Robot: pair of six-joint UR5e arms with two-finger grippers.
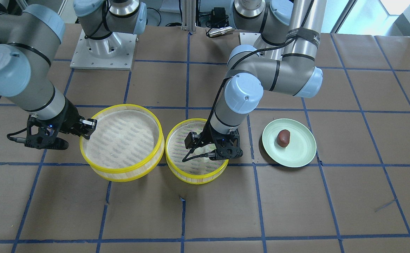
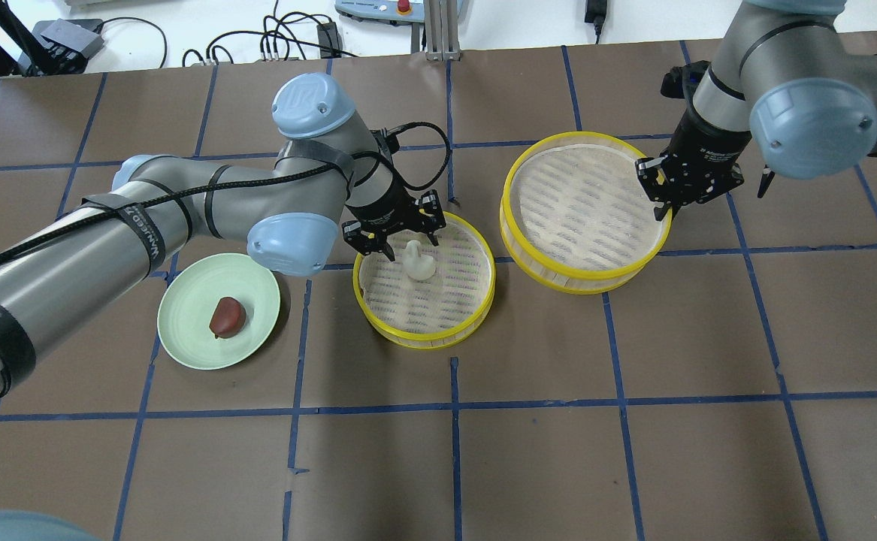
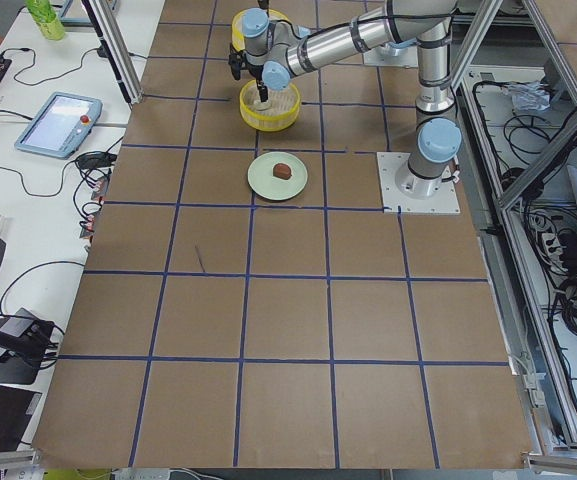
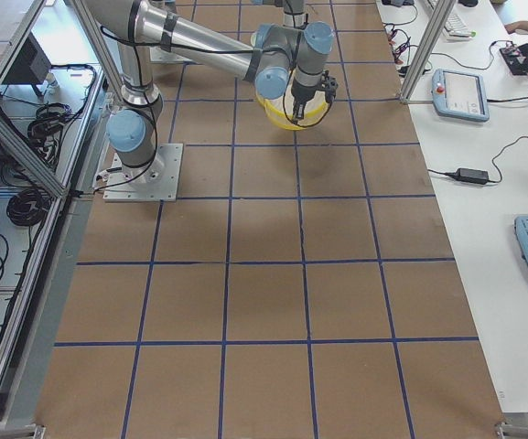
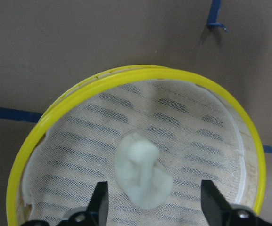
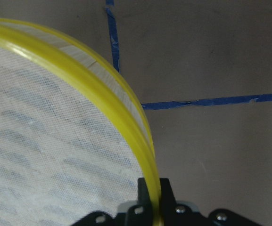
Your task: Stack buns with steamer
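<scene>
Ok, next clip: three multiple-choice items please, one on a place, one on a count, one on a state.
1. Where is the white bun?
A. on the plate
B. in the smaller steamer
C. in the larger steamer

2. How many buns lie on the plate?
A. one
B. two
C. none

3. How is the right gripper?
A. open in the air
B. holding the brown bun
C. shut on the larger steamer's rim

Key: 1 B, it lies on that steamer's mesh; 2 A, only the brown bun is there; 3 C, the yellow rim is pinched between its fingers.
</scene>
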